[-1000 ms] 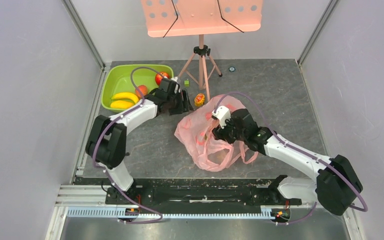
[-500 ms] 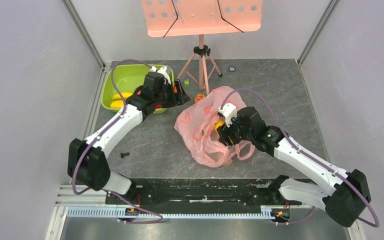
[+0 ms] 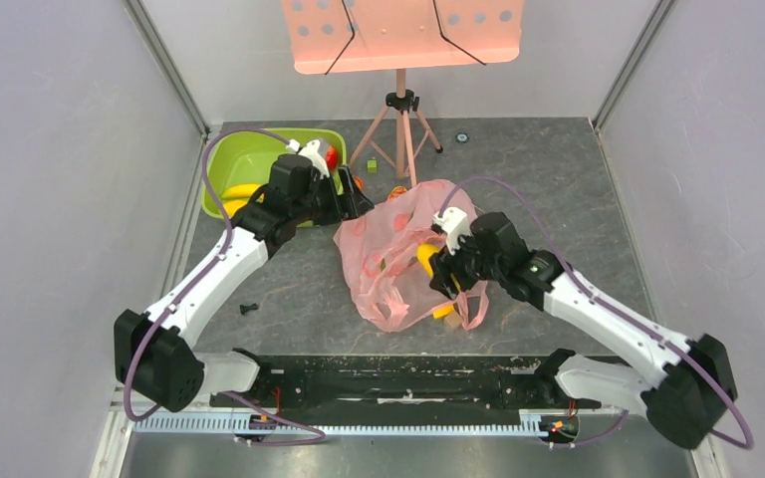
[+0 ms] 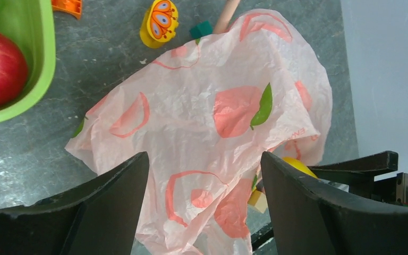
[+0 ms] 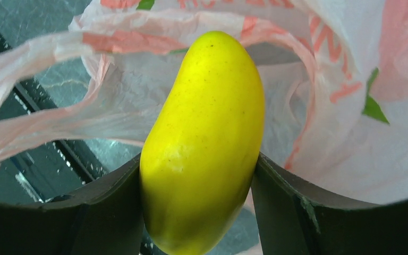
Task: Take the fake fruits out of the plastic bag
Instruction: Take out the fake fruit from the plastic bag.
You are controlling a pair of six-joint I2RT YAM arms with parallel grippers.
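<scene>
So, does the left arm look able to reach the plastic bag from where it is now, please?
Probably yes. The left gripper hangs open by the plastic bag's upper left edge, nothing between them. The right gripper, shut on a yellow mango, sits at the bag's other edge, clear of that path.

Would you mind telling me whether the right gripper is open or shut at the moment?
Shut: the right gripper clamps the yellow mango, with both fingers pressed against its sides in the right wrist view.
</scene>
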